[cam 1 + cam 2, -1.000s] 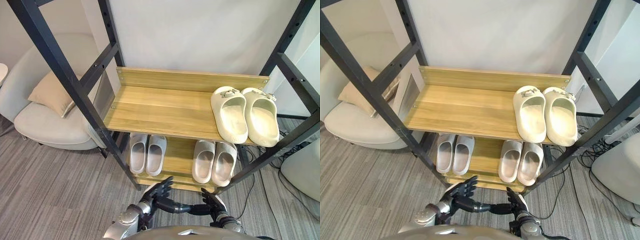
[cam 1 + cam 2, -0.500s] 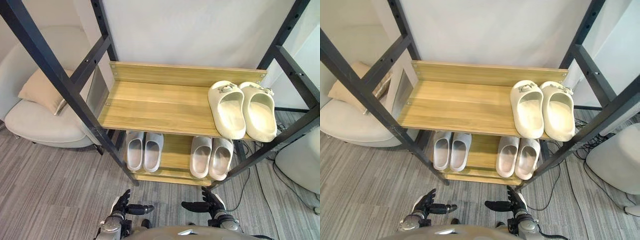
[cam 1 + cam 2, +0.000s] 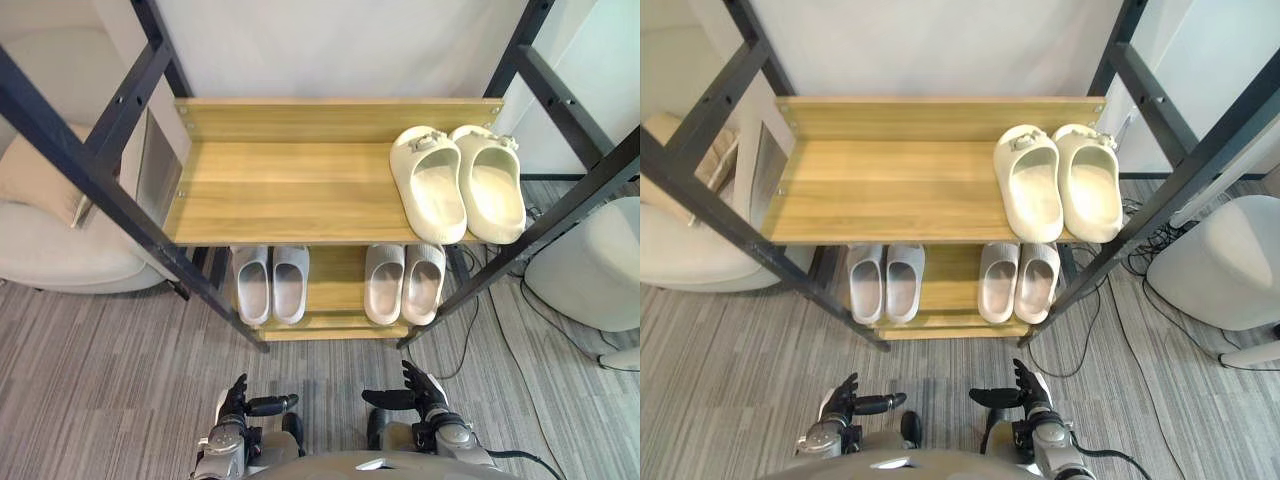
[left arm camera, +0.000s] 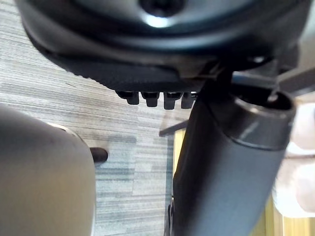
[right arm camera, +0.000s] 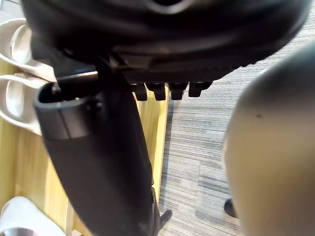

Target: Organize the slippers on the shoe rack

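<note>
Left eye view: shoe rack contents, with both hands hanging open in front of it

**Shoe rack** (image 3: 290,190): black metal frame carrying two wooden shelves. It is standing on grey striped carpet (image 3: 100,370) with its back to a pale wall.

**Cream slippers** (image 3: 432,190): one pair, lying side by side at the right end of the rack's upper shelf. The toes are pointing toward the wall and the heels are reaching the shelf's front edge. The two slippers are touching along their inner sides.

**First grey pair** (image 3: 289,283): sitting on the rack's lower shelf toward its left end. The slippers are lying close together, partly tucked under the upper shelf.

**Second grey pair** (image 3: 384,285): sitting on the rack's lower shelf toward its right end, directly below the cream slippers. The two are lying parallel.

**Left hand** (image 3: 236,398): hovering over the carpet in front of the rack, well apart from it. Its fingers are stretching straight and its thumb is pointing across toward the other hand. It is gripping nothing.

**Right hand** (image 3: 425,390): hovering level with the left hand, in front of the rack's right half. Its fingers are spreading straight and its thumb is pointing inward. It is gripping nothing.

**Armchair** (image 3: 50,250): pale upholstery, standing beside the rack's left end and carrying a beige cushion (image 3: 35,175).

**Rounded pale seat** (image 3: 585,270): standing beside the rack's right end.
</note>
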